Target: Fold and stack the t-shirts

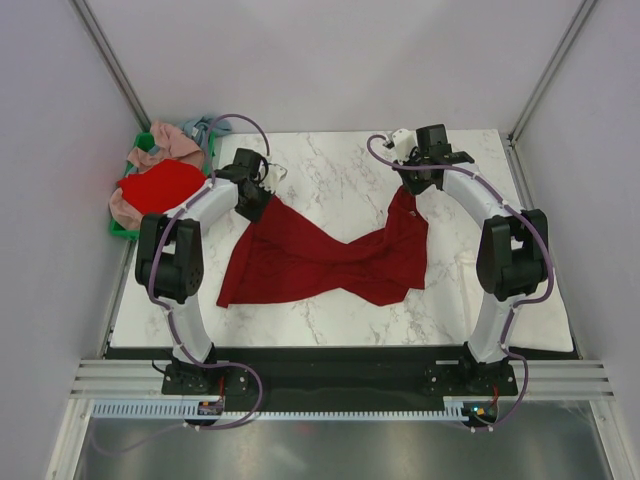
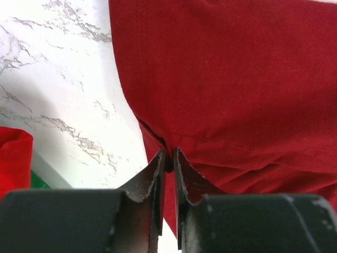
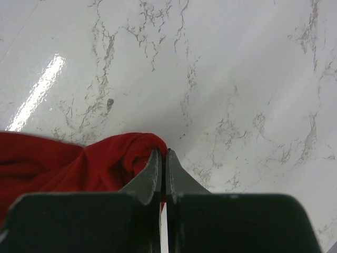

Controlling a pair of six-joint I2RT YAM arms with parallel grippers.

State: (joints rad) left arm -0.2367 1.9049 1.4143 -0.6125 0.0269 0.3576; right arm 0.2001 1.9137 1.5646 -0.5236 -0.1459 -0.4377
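A dark crimson t-shirt lies spread and wrinkled across the middle of the marble table, sagging between two raised corners. My left gripper is at its far-left corner, and the left wrist view shows the gripper shut on an edge of the crimson cloth. My right gripper is at the far-right corner. The right wrist view shows this gripper shut on a bunched fold of the cloth. More t-shirts sit piled at the far left: bright red, dusty pink and light blue.
A green crate at the table's far-left edge holds the shirt pile; its rim and the bright red shirt show at the left of the left wrist view. White walls enclose the table on three sides.
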